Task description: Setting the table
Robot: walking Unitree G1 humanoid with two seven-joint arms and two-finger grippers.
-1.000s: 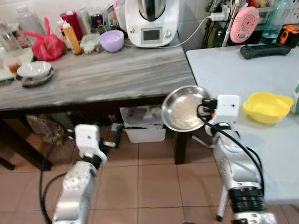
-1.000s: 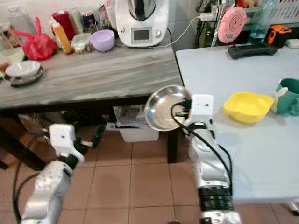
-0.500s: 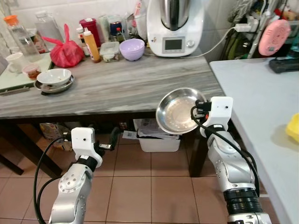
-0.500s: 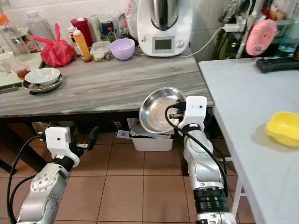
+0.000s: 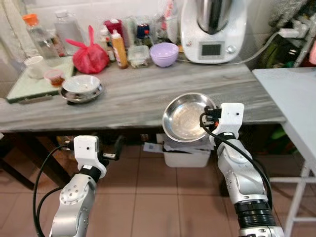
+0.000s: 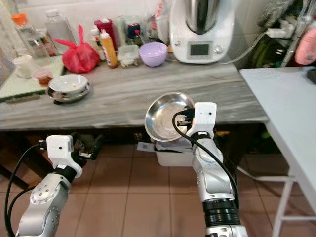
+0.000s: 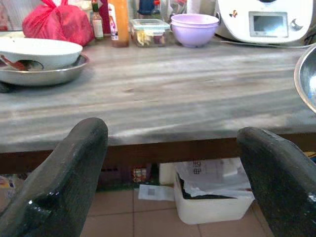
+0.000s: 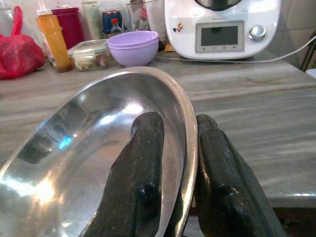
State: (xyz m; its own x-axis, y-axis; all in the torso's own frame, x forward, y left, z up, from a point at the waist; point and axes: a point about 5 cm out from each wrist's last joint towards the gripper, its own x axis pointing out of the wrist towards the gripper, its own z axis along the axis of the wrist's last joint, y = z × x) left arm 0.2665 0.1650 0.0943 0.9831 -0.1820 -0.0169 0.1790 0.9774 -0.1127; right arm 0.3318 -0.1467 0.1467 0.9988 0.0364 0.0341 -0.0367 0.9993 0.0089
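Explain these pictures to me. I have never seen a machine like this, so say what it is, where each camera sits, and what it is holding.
This is a humanoid robot with two silver arms, each ending in a pincer of two black fingers. Two pictures come from cameras in its head, looking down; the other two come from cameras on its wrists, looking along the fingers.

The right pincer grips the rim of a steel bowl, one finger inside and one outside. The left pincer is open and empty, low before the counter.

On the counter stand a purple bowl, a white kitchen machine, a red bag and a white bowl set in a steel dish.
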